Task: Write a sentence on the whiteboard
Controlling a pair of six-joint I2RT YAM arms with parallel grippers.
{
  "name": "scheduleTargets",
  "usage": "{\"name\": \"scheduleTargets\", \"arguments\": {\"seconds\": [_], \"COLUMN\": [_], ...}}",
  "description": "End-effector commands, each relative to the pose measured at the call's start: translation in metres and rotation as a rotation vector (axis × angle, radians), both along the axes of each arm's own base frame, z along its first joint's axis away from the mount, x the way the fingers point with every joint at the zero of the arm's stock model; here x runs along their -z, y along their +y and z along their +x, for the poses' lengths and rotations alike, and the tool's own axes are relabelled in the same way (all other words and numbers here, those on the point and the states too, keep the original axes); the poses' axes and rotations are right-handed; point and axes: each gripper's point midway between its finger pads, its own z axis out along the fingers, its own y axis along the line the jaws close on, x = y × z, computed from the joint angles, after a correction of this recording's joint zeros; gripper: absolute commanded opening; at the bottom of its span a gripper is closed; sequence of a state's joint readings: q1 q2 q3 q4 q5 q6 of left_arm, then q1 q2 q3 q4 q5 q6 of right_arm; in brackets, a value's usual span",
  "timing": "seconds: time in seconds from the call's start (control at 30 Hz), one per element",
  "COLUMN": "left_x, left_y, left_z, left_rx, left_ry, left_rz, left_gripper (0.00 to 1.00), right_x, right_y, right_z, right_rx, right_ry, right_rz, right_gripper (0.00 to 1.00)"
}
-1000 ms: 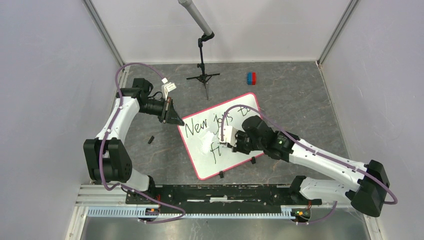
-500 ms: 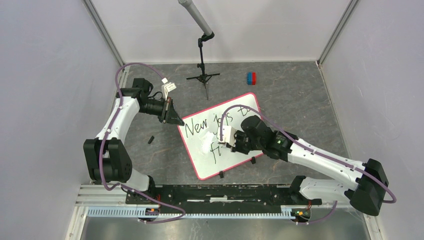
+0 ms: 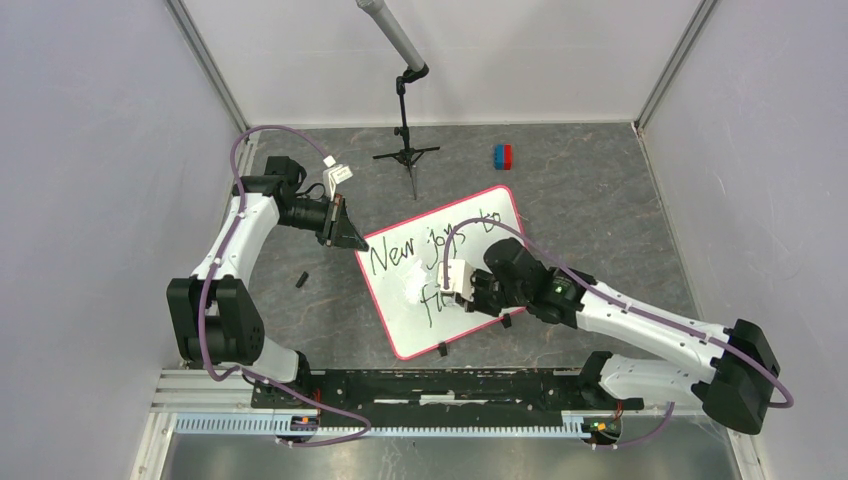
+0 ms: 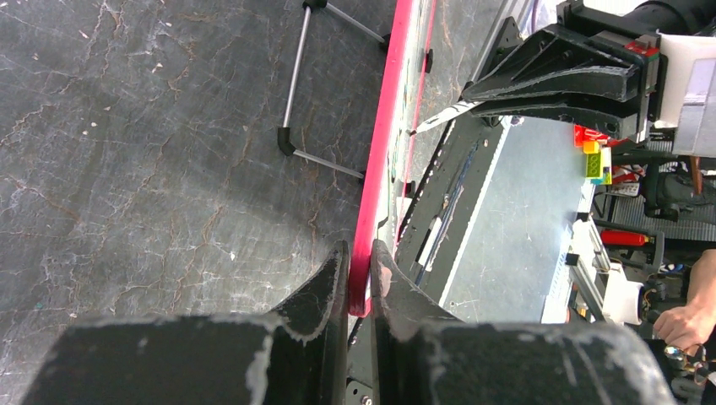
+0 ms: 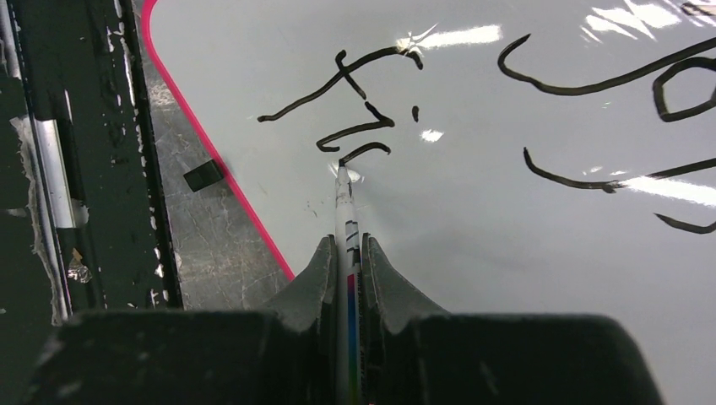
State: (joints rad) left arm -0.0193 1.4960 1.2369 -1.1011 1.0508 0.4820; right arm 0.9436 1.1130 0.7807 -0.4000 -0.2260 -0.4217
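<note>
At the whiteboard's (image 3: 430, 330) left corner, the pink rim is clamped between the closed fingers of the left gripper (image 4: 359, 253). Further right, the sentence (image 3: 392, 255) is longer than a second ago: fresh strokes follow the second line's "f", so the last word is judged underway. The marker (image 5: 344, 207) is pinched in the right gripper (image 5: 346, 245), its tip touching the whiteboard at the newest stroke, just ahead of the fingers.

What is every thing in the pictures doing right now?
whiteboard: partly written on, one corner pinched.
sentence: unfinished, second line only just started.
marker: uncapped, tip touching the whiteboard.
left end effector: shut on the whiteboard's pink rim.
right end effector: shut on the marker.
tripod stand: standing upright, untouched.
red and blue block: lying beyond the whiteboard, untouched.
</note>
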Motion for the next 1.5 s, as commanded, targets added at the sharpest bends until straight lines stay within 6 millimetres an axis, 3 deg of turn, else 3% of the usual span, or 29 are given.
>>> {"name": "scheduleTargets", "arguments": {"seconds": [0.0,0.13,0.47,0.73,1.27,1.47], "left_x": [0.007,0.008,0.008,0.006,0.007,0.007], "left_y": [0.004,0.004,0.004,0.004,0.004,0.004], "left_z": [0.005,0.005,0.005,0.004,0.005,0.006], "left_rx": [0.006,0.006,0.007,0.005,0.004,0.002], "left_ry": [-0.037,-0.035,-0.036,-0.038,-0.035,-0.035], "left_rz": [0.052,0.051,0.051,0.052,0.053,0.054], "left_gripper": [0.03,0.02,0.02,0.03,0.02,0.02], "right_x": [0.013,0.01,-0.025,-0.033,-0.034,-0.023], "right_y": [-0.009,-0.007,0.006,0.009,-0.003,-0.011], "right_z": [-0.003,-0.004,0.009,0.015,0.03,0.029], "right_rx": [0.017,0.006,0.02,0.028,0.091,0.101], "right_ry": [0.014,0.017,-0.034,-0.058,-0.093,-0.076], "right_rz": [-0.029,-0.02,0.039,0.048,0.028,0.007], "right_gripper": [0.0,0.0,0.0,0.0,0.0,0.0]}}
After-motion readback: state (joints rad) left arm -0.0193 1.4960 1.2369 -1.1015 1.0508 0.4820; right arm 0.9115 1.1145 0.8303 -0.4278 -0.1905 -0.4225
